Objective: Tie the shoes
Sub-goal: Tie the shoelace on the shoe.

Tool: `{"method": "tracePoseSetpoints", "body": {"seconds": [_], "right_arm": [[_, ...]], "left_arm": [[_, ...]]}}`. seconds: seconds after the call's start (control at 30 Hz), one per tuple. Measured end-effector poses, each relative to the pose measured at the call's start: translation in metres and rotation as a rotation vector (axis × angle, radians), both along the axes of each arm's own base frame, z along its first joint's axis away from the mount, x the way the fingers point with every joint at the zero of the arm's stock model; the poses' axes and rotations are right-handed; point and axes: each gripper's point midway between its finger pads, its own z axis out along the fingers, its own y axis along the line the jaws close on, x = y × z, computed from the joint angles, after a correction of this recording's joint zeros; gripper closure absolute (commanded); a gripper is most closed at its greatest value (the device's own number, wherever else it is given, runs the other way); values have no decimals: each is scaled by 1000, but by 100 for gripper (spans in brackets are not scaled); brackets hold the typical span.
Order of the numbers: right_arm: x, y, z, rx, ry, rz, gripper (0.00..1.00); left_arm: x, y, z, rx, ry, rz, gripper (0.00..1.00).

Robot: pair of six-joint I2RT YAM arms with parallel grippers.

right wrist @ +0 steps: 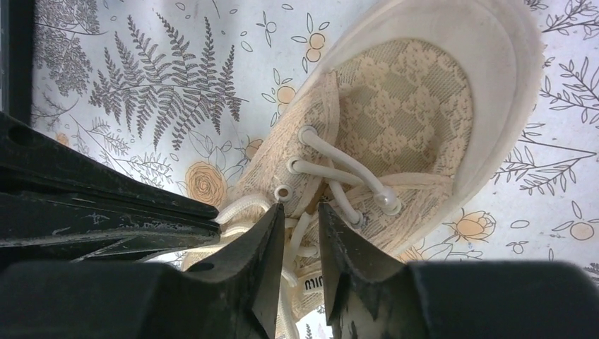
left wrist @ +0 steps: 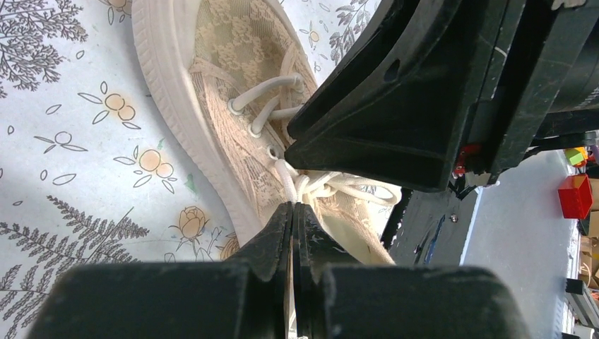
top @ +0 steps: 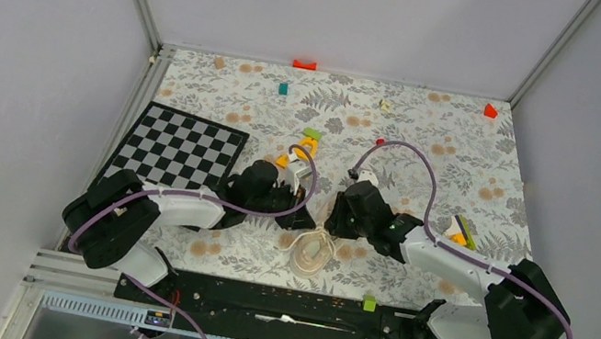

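Top view: shoe (top: 312,252) lay on floral tabletop (top: 450,149) near front edge, between left jaws and right jaws.
Left wrist view: left jaws clenched, pinching lace (left wrist: 286,180) just below eyelets.
Right wrist view: right jaws parted, lace (right wrist: 295,244) running loose between them.

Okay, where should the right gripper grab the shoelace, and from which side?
Probably the loose lace strand lying over the tongue, just behind the top eyelets. Come in from the heel end of the shoe, with the right gripper straddling the strand crosswise. That strand stands free of the fabric, while the crossed ones toward the toe lie flat and tight.
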Motion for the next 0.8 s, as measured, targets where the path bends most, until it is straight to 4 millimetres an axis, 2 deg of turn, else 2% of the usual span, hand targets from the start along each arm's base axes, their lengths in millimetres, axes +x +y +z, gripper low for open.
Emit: {"method": "tracePoseSetpoints", "body": {"seconds": [0.2,0.37,0.6,0.8], "right_arm": [[-1,1,-4,-20,10,11,100],[0,-1,0,-21,-5,-2,100],[4,-4,21,14,-66,-21,100],[1,-7,17,6,-62,-24,100]], "left_arm": [[-1,3,-5,11,3,4,100],[-1,3,-4,11,-1,3,100],[-1,3,-3,10,-4,4,100],[0,3,1,3,-13,6,100]]}}
